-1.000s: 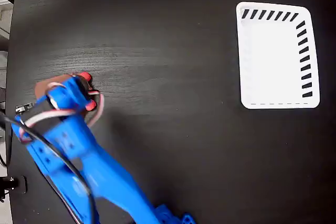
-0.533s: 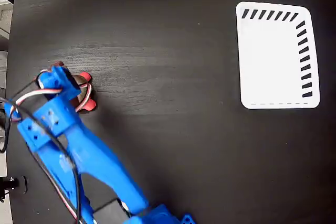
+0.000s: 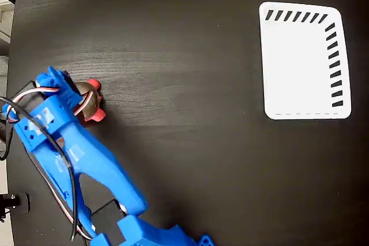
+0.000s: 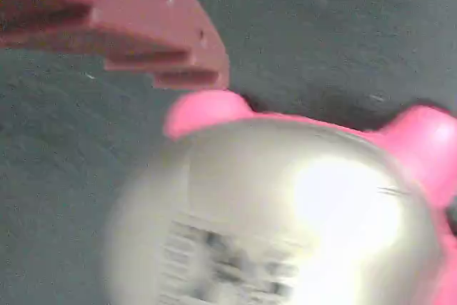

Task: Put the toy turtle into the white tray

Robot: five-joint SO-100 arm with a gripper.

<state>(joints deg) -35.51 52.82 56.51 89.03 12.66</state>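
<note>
The blue arm (image 3: 75, 154) hides the claw and half the toy turtle (image 3: 91, 101).

Toy turtle (image 3: 91, 101) red-legged, gold shell, far left; white tray (image 3: 302, 61) far right.

Over the last second I've watched the blue arm (image 3: 69, 148) swing left in the fixed view — it lay over the toy turtle (image 3: 87, 99) before, and now sits mostly to the turtle's left. That uncovers more of the turtle: its shell and red limbs show at the arm's right edge. The gripper (image 3: 60, 87) end has dropped closer around it — its opening I can't make out.
</note>
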